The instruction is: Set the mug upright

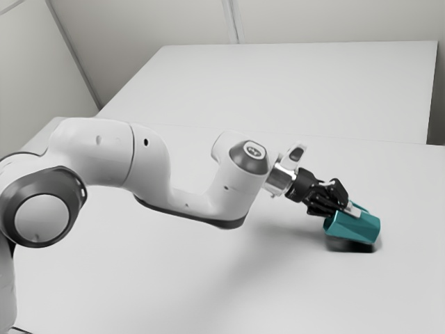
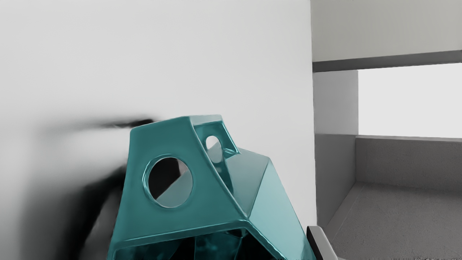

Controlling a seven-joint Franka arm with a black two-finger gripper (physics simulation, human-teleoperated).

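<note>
In the exterior view, the black gripper [image 1: 340,204] reaches down at a slant to the open end of the teal mug [image 1: 356,227], which lies on its side. The mug's open end faces the gripper, and its base points toward the exterior view's right. A dark shadow sits directly below it; whether it touches the table cannot be told. In the wrist view, the mug [image 2: 281,195] has its faceted wall, dark opening and a flat part with a round hole turned to the camera. The gripper's hold on the mug is hidden.
The white table [image 1: 306,90] extends behind the arm and around the mug. Pale walls [image 1: 160,24] stand beyond its far edge. In the wrist view, a grey recessed structure [image 2: 404,162] appears past the table's edge.
</note>
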